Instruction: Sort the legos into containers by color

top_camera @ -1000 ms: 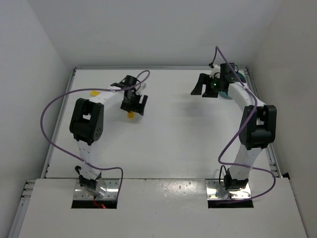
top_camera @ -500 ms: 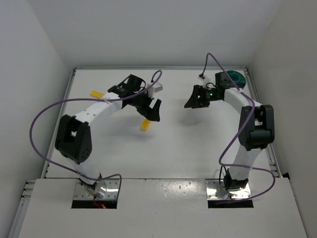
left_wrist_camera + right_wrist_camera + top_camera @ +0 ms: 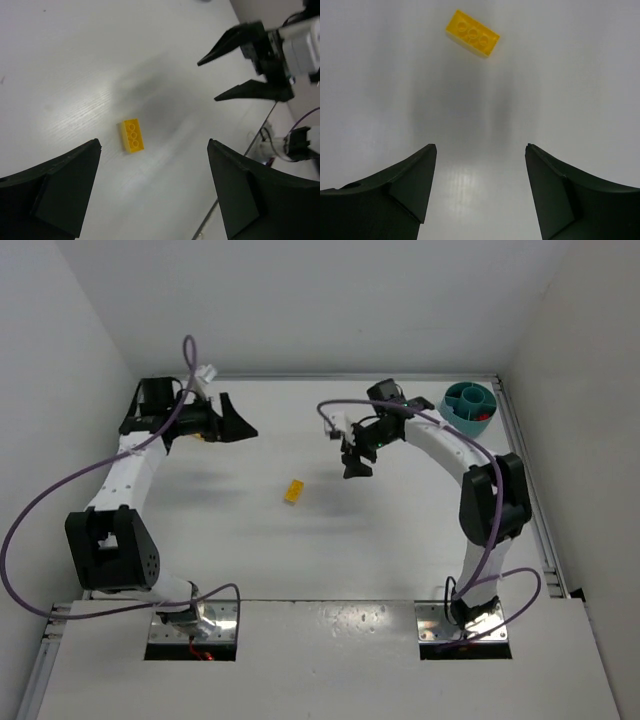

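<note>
One yellow lego lies flat on the white table, near the middle; it also shows in the left wrist view and the right wrist view. My left gripper hovers at the far left, well away from it, open and empty. My right gripper hangs right of the lego, open with nothing between its fingers. The containers are one teal divided tub at the far right corner, with a red piece in one compartment.
White walls close in the table on three sides. The right gripper shows in the left wrist view beyond the lego. Purple cables loop off both arms.
The yellow lego went from under the left gripper to lying free on the table. The left arm swung back to the far left. The right arm moved from the tub toward the middle.
</note>
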Robot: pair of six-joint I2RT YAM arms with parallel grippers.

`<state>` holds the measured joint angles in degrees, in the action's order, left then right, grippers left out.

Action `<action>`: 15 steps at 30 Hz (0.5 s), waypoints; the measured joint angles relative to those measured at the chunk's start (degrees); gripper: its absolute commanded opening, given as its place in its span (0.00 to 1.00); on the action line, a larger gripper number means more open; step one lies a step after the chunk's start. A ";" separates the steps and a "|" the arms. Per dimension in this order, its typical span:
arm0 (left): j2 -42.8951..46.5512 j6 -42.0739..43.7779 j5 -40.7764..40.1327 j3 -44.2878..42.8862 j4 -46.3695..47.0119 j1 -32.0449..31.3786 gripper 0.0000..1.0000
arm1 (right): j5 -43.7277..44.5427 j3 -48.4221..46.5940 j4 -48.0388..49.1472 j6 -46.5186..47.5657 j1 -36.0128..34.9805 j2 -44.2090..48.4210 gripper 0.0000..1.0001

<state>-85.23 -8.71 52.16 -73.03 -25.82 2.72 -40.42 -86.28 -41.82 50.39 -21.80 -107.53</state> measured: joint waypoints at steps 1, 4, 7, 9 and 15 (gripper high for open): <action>-0.17 -1.46 1.57 0.81 0.66 2.23 0.94 | 0.76 0.13 -0.44 5.22 -1.22 -0.33 0.72; -0.66 -5.84 5.99 2.14 3.30 7.98 0.94 | 2.56 0.20 -1.01 17.40 -3.74 -2.19 0.72; -0.83 -8.96 9.29 2.19 5.79 11.30 0.94 | 3.19 -3.69 -3.96 26.34 -6.10 -7.43 0.72; -0.83 -10.40 11.32 2.23 7.15 12.87 0.94 | 3.45 -9.68 -6.25 30.73 -7.69 -13.05 0.72; -0.81 -12.37 16.17 4.87 9.07 16.20 0.94 | 3.54 -19.74 -9.27 39.21 -12.92 -23.56 0.72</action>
<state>-86.04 -21.08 68.34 -68.16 -16.75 18.92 -36.88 -106.02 -51.09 89.60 -34.72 -131.09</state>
